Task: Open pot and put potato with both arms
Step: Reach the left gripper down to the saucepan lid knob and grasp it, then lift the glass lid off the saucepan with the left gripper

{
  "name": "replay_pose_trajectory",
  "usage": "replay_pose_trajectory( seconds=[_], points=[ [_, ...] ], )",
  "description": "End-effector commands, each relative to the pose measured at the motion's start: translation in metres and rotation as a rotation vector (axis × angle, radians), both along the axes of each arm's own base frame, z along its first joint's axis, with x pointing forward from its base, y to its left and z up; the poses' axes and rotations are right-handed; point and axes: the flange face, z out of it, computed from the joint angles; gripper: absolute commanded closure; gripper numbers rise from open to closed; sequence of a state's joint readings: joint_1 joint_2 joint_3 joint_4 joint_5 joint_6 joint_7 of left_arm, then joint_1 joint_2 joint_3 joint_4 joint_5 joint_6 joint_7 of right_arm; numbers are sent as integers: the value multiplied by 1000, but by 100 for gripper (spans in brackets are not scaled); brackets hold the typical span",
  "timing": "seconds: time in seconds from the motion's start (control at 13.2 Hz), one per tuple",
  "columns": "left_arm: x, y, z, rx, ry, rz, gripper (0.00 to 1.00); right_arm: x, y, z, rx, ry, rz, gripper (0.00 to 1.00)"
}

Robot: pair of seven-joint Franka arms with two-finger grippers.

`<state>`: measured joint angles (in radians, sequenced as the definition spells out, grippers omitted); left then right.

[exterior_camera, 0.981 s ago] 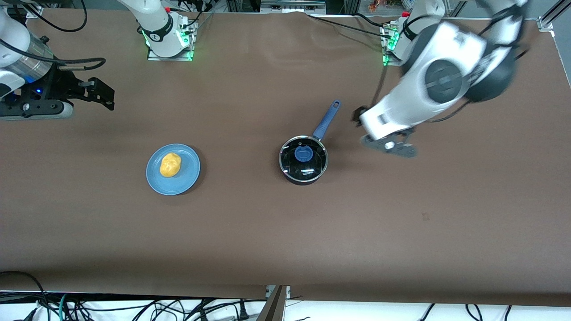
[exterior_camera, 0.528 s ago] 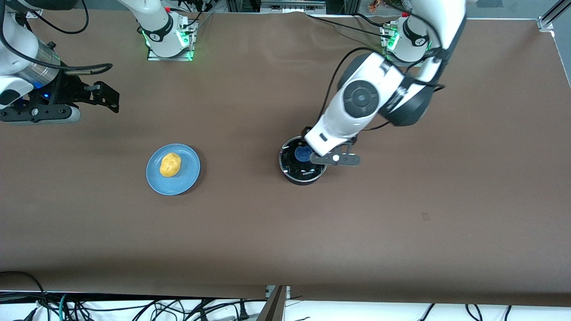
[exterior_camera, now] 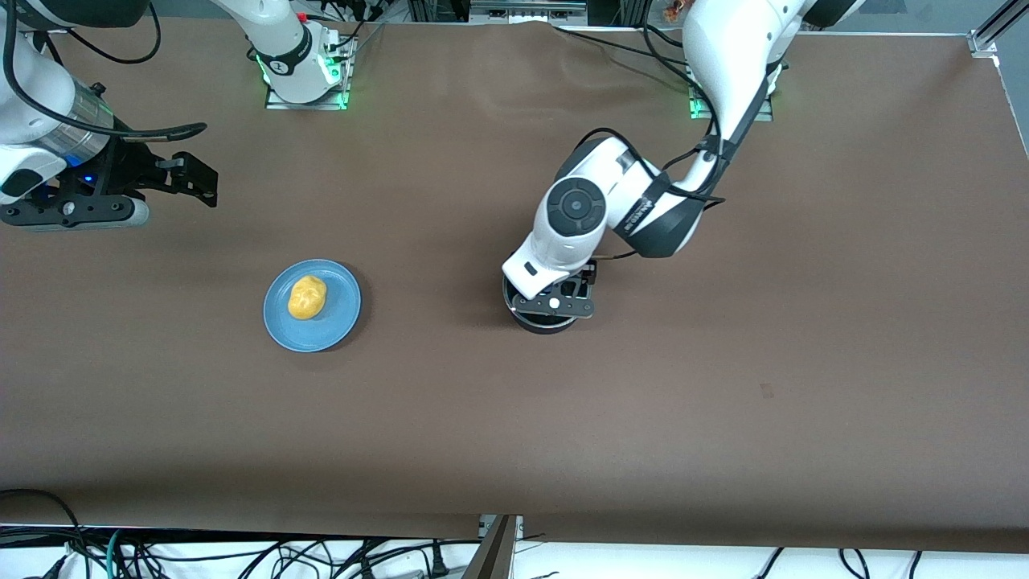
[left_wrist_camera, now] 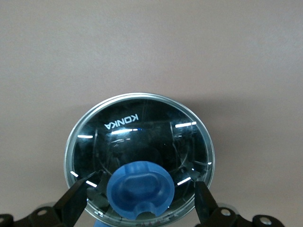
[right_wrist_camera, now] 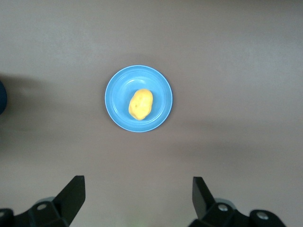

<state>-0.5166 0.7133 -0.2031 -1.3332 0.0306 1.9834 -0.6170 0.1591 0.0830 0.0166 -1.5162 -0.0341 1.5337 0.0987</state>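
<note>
The black pot [exterior_camera: 543, 324] stands mid-table with its glass lid [left_wrist_camera: 142, 137] on, and its blue handle is hidden under the left arm. My left gripper [exterior_camera: 555, 299] hangs right over the lid. In the left wrist view it [left_wrist_camera: 140, 191] is open, with a finger on each side of the blue knob [left_wrist_camera: 139, 188] and apart from it. The yellow potato [exterior_camera: 307, 297] lies on a blue plate [exterior_camera: 344, 304] toward the right arm's end. My right gripper [exterior_camera: 193, 175] is open and empty, high above the table near that end. Its wrist view shows the potato [right_wrist_camera: 140, 104] on the plate [right_wrist_camera: 116, 97] well ahead of the gripper [right_wrist_camera: 137, 187].
Brown cloth covers the table [exterior_camera: 514, 418]. The two arm bases with green lights stand along the edge farthest from the front camera. Cables hang below the edge nearest that camera.
The left arm swung from beside the pot's handle to right over the lid and came down around the knob. The right gripper shifted only slightly.
</note>
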Motion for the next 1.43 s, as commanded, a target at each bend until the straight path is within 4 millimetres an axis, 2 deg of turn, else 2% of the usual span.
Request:
replay_pose_trajectory(
  seconds=[0.0,0.45,0.53,0.6,0.68,0.75,0.91,1.06,1.28,1.36],
  points=[
    [0,-8,-4,25,-22,-7,0,1,0,5,15,-6,10,0],
    [-4,-8,-19,67,-25,-21,1,1,1,5,15,-7,12,0],
    [-5,-8,-18,67,-24,-23,24,1,1,6,15,-9,12,0],
    [-5,-8,-18,66,-21,-21,51,1,1,6,15,-9,12,0],
    [-5,-8,-18,66,-21,-20,64,1,1,5,15,-7,12,0],
    [-5,-8,-18,66,-21,-20,70,1,1,6,15,-9,12,0],
    [-4,-7,-14,65,-22,-18,72,1,1,5,15,-7,12,0],
    [-1,-5,0,52,-28,-8,72,1,1,5,15,-7,12,0],
    [-6,5,63,64,-33,-4,72,1,1,5,15,-7,12,0],
    [-7,15,83,75,-33,4,72,1,1,5,15,-7,12,0]
  ],
)
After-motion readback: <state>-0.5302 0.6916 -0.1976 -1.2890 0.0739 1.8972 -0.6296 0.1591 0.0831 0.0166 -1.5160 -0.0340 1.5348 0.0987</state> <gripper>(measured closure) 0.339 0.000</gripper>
